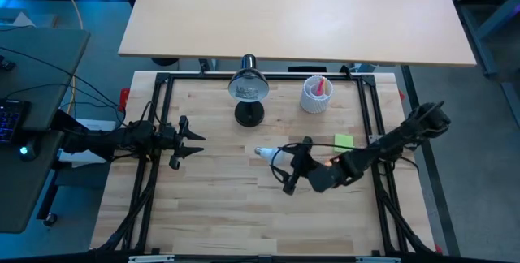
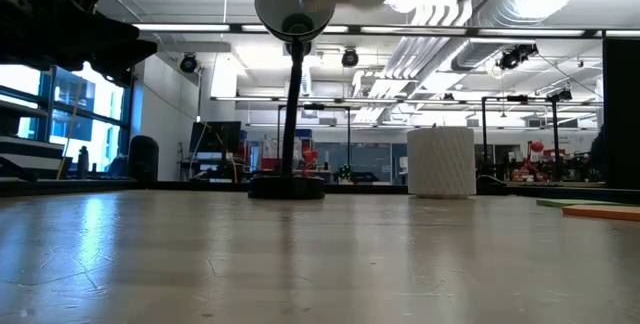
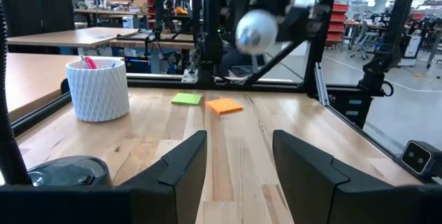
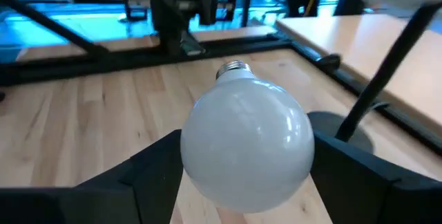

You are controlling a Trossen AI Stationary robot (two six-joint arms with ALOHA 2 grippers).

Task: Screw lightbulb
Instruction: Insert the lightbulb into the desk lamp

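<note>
Right tool (image 4: 242,175) grips the lightbulb (image 4: 243,151) by its globe, fingers wide on either side, screw base pointing away toward the lamp (image 1: 249,92). Bulb is held up off the tabletop (image 1: 219,198), near mid-table, just in front of the lamp base. Left tool (image 1: 188,141) waits at the left side, fingers apart, holding nothing.

Step looks like carry-to-socket: bulb lifted, not yet at the shade. Next move likely needs the base lined up with the socket inside the shade, then pushed in and twisted; the angle is the tricky part.

Light wood tabletop inside a black frame. White ribbed cup (image 1: 316,94) beside the lamp, green note (image 1: 344,141) and orange note (image 3: 224,106) nearby. Open workshop behind with benches and ceiling lights.
</note>
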